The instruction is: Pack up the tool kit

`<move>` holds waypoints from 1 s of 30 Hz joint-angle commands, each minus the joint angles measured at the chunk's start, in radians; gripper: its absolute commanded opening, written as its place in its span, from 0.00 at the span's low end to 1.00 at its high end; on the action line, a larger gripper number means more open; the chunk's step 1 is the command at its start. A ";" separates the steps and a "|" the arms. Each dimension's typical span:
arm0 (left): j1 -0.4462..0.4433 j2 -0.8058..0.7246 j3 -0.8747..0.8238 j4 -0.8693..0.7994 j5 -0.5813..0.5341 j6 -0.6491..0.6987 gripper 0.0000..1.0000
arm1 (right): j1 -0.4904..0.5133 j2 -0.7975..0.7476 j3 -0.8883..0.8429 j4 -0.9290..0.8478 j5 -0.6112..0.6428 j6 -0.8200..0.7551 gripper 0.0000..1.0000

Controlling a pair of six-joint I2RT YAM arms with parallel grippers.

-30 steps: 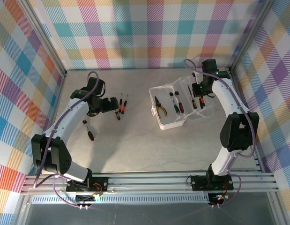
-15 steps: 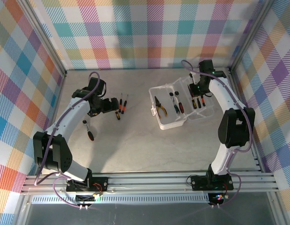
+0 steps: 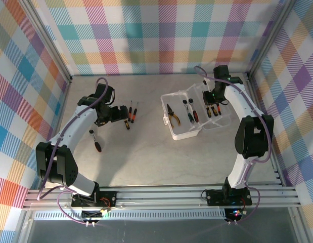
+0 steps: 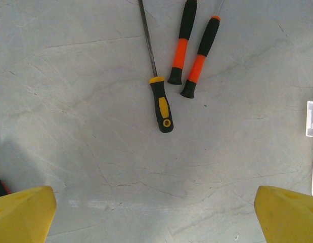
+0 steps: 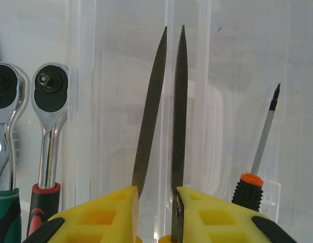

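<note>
Seen from overhead, the open tool case [image 3: 189, 130] sits at about 2 o'clock on the table [image 3: 146, 157], with yellow-handled pliers [image 3: 172, 115] lying in its left part. The right claw [image 3: 210, 96] hangs over the case's 1 o'clock corner. In its wrist view, its yellow fingers [image 5: 95, 217] closely flank the shafts of two yellow-and-black screwdrivers [image 5: 148, 121]; whether they squeeze them cannot be told. Two ratchet heads [image 5: 50, 93] lie at 9 o'clock of those screwdrivers and a small screwdriver [image 5: 262, 142] at 3 o'clock. The left claw [image 3: 115, 114], at 10 o'clock on the table, stands wide apart above a yellow-and-black screwdriver [image 4: 161, 106] and two orange-and-black screwdrivers [image 4: 182, 48].
</note>
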 commanded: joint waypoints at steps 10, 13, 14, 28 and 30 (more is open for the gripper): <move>-0.041 0.106 0.057 -0.025 -0.041 0.010 1.00 | 0.064 -0.209 0.040 -0.061 -0.168 0.057 0.95; -0.066 0.174 0.109 -0.029 -0.084 0.018 1.00 | 0.100 -0.256 0.009 -0.053 -0.200 0.079 0.99; -0.074 0.200 0.128 -0.025 -0.096 0.021 0.98 | 0.113 -0.269 -0.002 -0.053 -0.205 0.085 0.99; -0.077 0.601 0.430 0.051 -0.191 0.061 0.47 | 0.191 -0.306 -0.112 -0.037 -0.211 0.154 0.99; -0.075 0.651 0.475 0.060 -0.193 0.059 0.42 | 0.199 -0.290 -0.092 -0.047 -0.208 0.153 0.99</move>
